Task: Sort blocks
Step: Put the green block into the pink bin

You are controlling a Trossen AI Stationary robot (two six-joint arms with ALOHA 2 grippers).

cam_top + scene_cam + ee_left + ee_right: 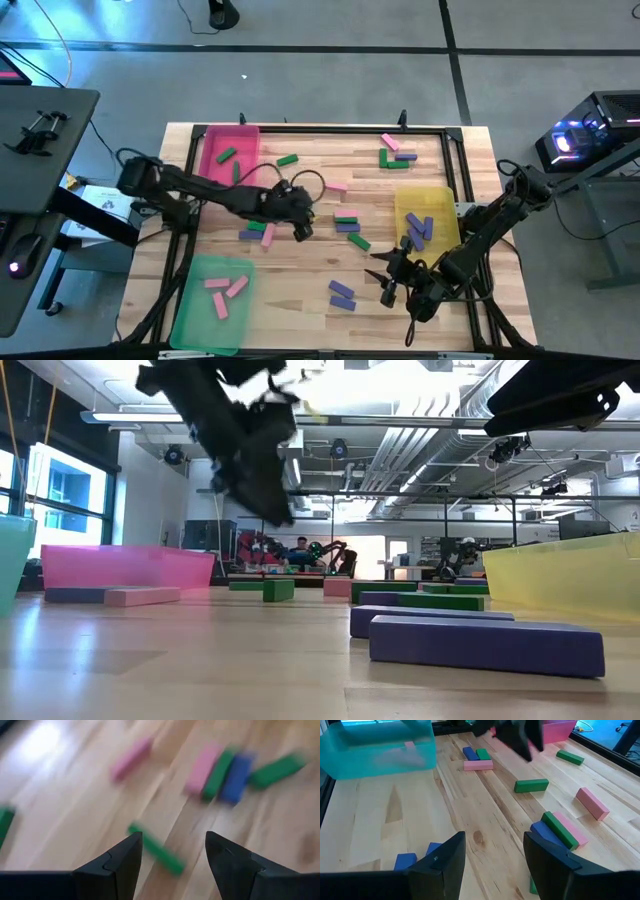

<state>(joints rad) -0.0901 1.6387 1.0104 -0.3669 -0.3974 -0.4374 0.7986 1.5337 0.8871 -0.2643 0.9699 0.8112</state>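
Note:
Small green, pink and purple blocks lie flat and scattered on the wooden table point(300, 290). My left gripper point(300, 228) is open over the table's middle and holds nothing. One green block point(157, 854) lies on the wood just beyond its fingers; the right wrist view shows this green block point(531, 785) under the left arm. In the low view the left gripper point(272, 510) hangs well above the tabletop. My right gripper point(390, 287) is open and empty near the table's near edge. Two purple blocks point(342, 293) lie to its left. A green, purple and pink cluster point(560, 831) lies ahead of it.
Three trays stand on the table: a pink tray point(228, 152) at the far left with green blocks, a green tray point(205, 300) at the near left with pink blocks, and a yellow tray point(425, 215) on the right with purple blocks. More blocks point(395, 155) lie near the far edge.

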